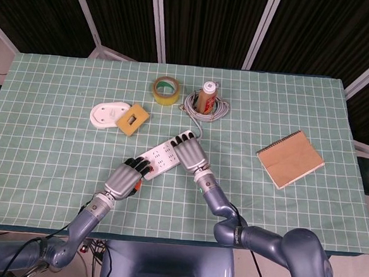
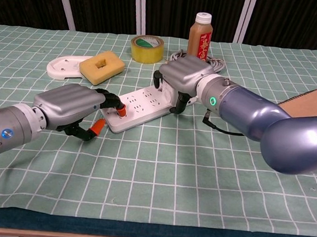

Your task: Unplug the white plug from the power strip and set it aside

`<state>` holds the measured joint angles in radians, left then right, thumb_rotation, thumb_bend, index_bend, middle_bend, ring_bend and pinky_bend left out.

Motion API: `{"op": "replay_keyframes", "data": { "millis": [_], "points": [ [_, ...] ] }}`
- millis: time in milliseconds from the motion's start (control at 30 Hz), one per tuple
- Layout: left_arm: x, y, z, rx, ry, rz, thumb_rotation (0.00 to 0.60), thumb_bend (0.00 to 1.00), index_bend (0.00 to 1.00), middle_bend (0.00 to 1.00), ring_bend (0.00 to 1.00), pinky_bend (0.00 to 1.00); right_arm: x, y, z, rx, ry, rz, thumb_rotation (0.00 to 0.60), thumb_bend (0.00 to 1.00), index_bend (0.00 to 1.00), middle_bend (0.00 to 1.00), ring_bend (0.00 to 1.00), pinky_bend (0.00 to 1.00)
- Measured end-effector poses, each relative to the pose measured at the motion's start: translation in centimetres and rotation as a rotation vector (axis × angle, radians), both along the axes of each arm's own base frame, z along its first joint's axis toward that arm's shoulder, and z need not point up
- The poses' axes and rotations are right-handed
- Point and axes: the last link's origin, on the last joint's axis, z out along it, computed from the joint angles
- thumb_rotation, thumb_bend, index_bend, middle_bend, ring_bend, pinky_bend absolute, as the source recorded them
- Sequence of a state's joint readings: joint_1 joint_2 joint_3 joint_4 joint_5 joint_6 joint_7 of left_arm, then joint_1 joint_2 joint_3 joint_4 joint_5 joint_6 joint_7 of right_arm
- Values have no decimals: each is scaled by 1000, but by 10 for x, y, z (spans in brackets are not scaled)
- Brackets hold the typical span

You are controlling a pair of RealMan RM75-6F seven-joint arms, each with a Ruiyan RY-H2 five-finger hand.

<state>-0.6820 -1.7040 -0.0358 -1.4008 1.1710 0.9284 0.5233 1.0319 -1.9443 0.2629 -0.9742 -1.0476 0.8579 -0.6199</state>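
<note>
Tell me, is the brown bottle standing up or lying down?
Standing up. The bottle is upright on the table, white cap on top, inside the ring of coiled cable.

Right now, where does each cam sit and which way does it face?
Head view: high above the near edge, looking down; whole table, both forearms, both hands.
Chest view: low at the table's edge, looking across; left hand, right hand at the power strip.
Shared: hands, strip, tape roll, bottle.
</note>
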Motion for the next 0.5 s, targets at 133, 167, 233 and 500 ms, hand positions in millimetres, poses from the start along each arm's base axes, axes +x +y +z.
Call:
{"op": "replay_keyframes", "data": {
  "millis": [133, 167, 233, 500],
  "points": [
    [0, 0, 0, 1, -3, 1, 600, 653, 281, 221, 113, 236, 1, 0, -1, 0, -6, 3, 600, 469, 357, 323, 305, 300],
    [0, 0, 0, 1, -3, 1, 600, 653, 281, 221, 113, 236, 1, 0, -1, 0, -7, 4, 600, 489, 366, 328, 311, 305],
    [0, 0, 0, 0, -2, 0, 600, 653, 281, 221, 113, 236, 1, 0, -1, -1, -7, 7, 600, 510, 379, 337, 321, 316],
    [-1, 0, -1, -3, 0, -1, 600, 653, 281, 221, 124, 238, 0, -1, 1, -11, -5, 16, 600, 583, 452, 393, 371, 373]
  ]
}}
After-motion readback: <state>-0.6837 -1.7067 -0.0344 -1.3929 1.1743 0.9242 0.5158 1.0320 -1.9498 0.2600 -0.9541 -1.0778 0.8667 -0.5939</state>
